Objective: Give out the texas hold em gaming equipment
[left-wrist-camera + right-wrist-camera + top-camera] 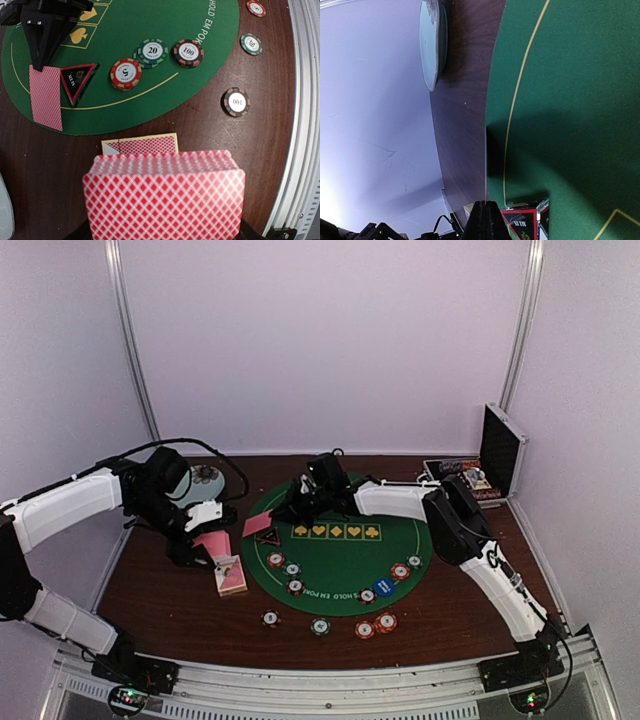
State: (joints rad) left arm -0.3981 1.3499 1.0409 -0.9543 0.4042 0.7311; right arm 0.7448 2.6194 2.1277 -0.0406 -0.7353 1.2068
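The deck [165, 200] of pink-backed cards fills the bottom of the left wrist view, gripped by the left fingers [205, 548] above the desk [200, 130]. Just past it a cream-edged, pink-patterned card or box [140, 146] lies on the wood.

At the upper left of that view the right fingers [42, 55] are clenched on the top end of a single card [46, 97], which sits at the left rim of the green mat [150, 20]. The right wrist view shows this card edge-on.

Touching the card's right side is the triangle marker [77, 82]. To its right, a red chip [125, 74], a green chip [151, 51] and a dark chip [188, 53] stand in a row on the mat. Another dark chip [235, 102] rests off the mat.

In the top view, a blue disc [383, 587] lies at the mat's lower right, and the case [500, 450] stands open at the far right.
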